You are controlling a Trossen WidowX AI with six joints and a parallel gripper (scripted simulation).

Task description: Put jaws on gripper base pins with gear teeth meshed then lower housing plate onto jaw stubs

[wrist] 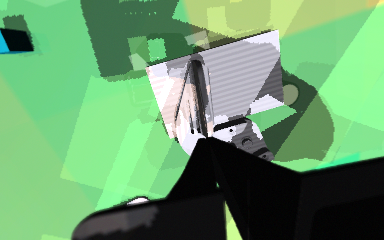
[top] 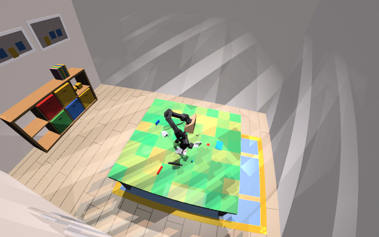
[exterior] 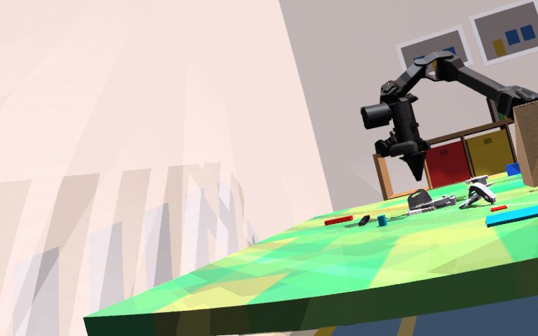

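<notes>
My gripper (exterior: 419, 178) (wrist: 205, 144) is shut and empty, pointing down above the grey-white gripper base (top: 179, 151) (exterior: 419, 212) (wrist: 245, 65). The base's flat plate lies on the table, with a small dark-and-white block at its edge. A curved jaw-like part (exterior: 419, 199) (wrist: 201, 95) stands on edge on the plate, untouched by the fingers; whether it sits on a pin cannot be told. Another white curved part (top: 197, 144) (exterior: 485, 190), likely the other jaw, rests tilted beside the base. A small white part (top: 164, 133) (exterior: 476, 180) lies farther off; it may be the housing plate.
A wooden wedge-like block (top: 190, 125) (exterior: 527, 142) stands by the arm's base. A red bar (top: 159, 170) (exterior: 338, 220), black bar (top: 175, 164) (exterior: 363, 220), teal piece (top: 192, 161) (exterior: 382, 220), cyan block (top: 219, 145) (exterior: 511, 215), small red piece (top: 208, 144) (exterior: 498, 208) and blue block (top: 157, 122) (exterior: 513, 169) lie around.
</notes>
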